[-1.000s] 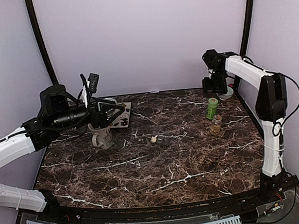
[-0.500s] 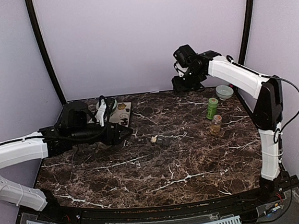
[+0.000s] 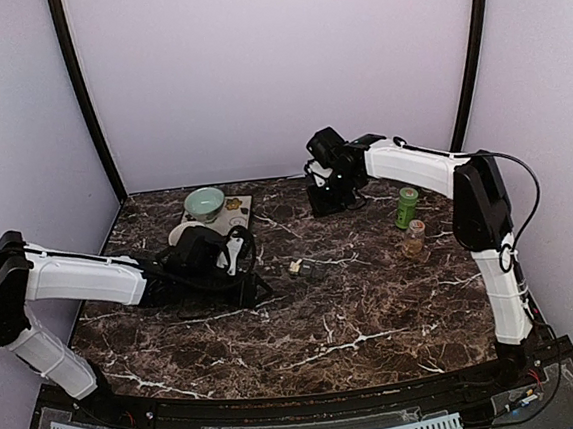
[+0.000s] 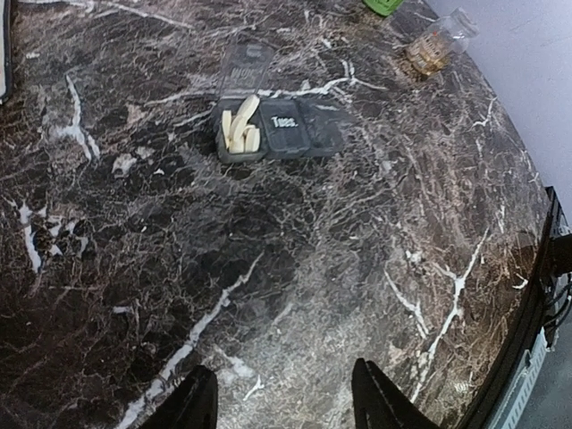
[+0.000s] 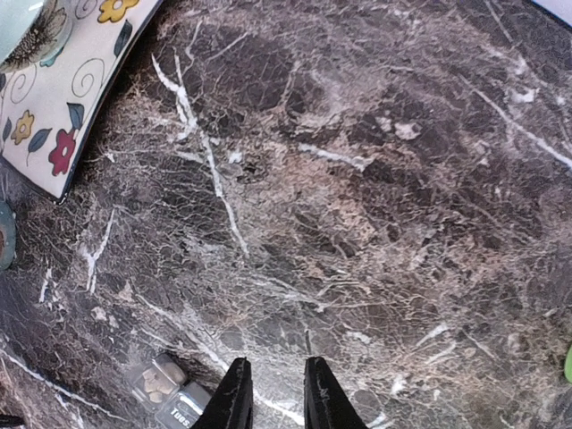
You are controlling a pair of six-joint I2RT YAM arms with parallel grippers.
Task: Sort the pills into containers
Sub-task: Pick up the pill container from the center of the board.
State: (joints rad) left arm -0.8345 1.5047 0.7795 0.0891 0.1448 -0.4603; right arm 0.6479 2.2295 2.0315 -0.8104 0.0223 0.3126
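Dark brown marble tabletop point(image 3: 359, 349). A low dark grey plastic container strip point(image 3: 311, 268) of joined square compartments lies flat near the middle, well apart from both arm bases. Its end compartment is open, with a clear lid flipped up behind it, and holds a few elongated tan-yellow pills point(image 4: 239, 130). The next compartment is closed, and its lid reads "Tues". The left arm stretches low across the tabletop from the left side. The left gripper point(image 4: 286, 407) is just left of the container strip without touching it; jaws are open with a wide gap, and only bare marble shows between them. The right arm reaches over from the right toward back-centre. The right gripper point(image 5: 273, 402) points down at the tabletop behind the container strip; jaws are only narrowly parted, holding nothing, with a thin slice of marble showing between them. In the right wrist view the strip sits at the lower left, just beside the finger on that side and clear of it. A small clear glass jar point(image 3: 415, 238) with tan contents stands to the right of the strip, well apart from it. A green cylindrical bottle point(image 3: 406, 207) stands upright just behind the jar. At back left, a pale teal ceramic bowl point(image 3: 205, 202) sits on a white floral-patterned tray point(image 3: 242, 218).
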